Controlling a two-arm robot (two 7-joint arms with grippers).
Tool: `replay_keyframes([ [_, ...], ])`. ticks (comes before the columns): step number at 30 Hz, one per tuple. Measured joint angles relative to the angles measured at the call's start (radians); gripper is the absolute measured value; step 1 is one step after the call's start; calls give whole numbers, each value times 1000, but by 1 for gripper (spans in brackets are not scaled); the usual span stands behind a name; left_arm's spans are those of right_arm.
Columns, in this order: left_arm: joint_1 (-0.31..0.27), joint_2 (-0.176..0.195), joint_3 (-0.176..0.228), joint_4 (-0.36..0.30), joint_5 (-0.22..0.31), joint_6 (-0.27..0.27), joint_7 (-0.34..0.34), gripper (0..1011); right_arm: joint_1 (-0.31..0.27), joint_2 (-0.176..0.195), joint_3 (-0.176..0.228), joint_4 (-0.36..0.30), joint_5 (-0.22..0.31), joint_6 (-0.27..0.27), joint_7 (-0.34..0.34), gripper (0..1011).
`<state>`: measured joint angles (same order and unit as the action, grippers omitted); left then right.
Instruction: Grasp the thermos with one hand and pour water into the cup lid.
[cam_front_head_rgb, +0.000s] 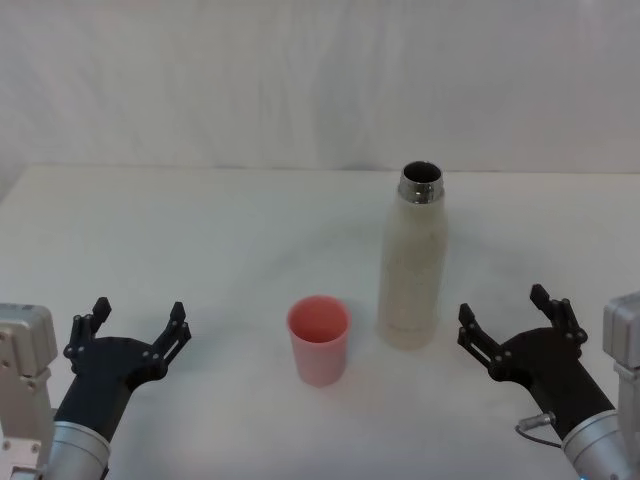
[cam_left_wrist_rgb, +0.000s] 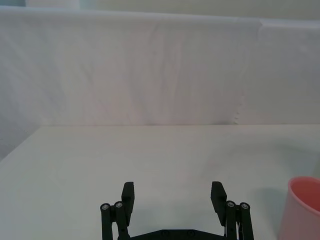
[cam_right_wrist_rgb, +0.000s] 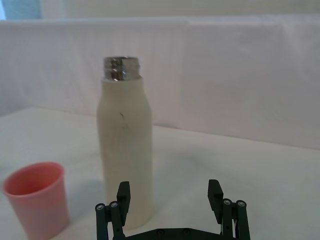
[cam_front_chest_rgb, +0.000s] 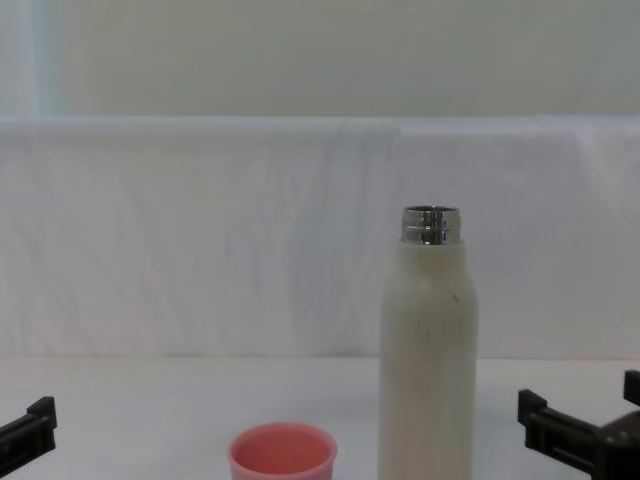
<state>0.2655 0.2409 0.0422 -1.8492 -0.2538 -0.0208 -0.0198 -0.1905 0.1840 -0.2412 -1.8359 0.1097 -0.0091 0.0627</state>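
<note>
At lower right of the head view, right gripper with jaws spread, beside thermos. Best gripped mid-body, kept upright, likely full. Left gripper open, idle, apart from cup lid.

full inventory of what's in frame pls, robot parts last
tall slim cream-white thermos with open steel threaded neck: 1, cream-white, upright on the table, right of centre
small round salmon-pink plastic cup lid: 1, pink, upright, open side up, just left of the thermos and apart from it
white table: 1, white, under everything
white cloth backdrop: 1, white, behind the table
left gripper: 1, black, near left of the table, open, holding nothing
right gripper: 1, black, near right, open, beside the thermos without touching
</note>
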Motion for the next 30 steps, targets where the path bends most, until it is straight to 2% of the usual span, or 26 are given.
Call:
replay_keyframes([
  [7, 0, 0, 0, 0, 0, 0, 0, 1001, 17, 9, 3, -36, 2, 54, 58, 1000],
  [16, 0, 0, 0, 0, 0, 0, 0, 1001, 76, 19, -15, -31, -16, 139, 115, 1000],
  [30, 0, 0, 0, 0, 0, 0, 0, 1001, 155, 7, -31, 32, -7, 177, 145, 1000],
])
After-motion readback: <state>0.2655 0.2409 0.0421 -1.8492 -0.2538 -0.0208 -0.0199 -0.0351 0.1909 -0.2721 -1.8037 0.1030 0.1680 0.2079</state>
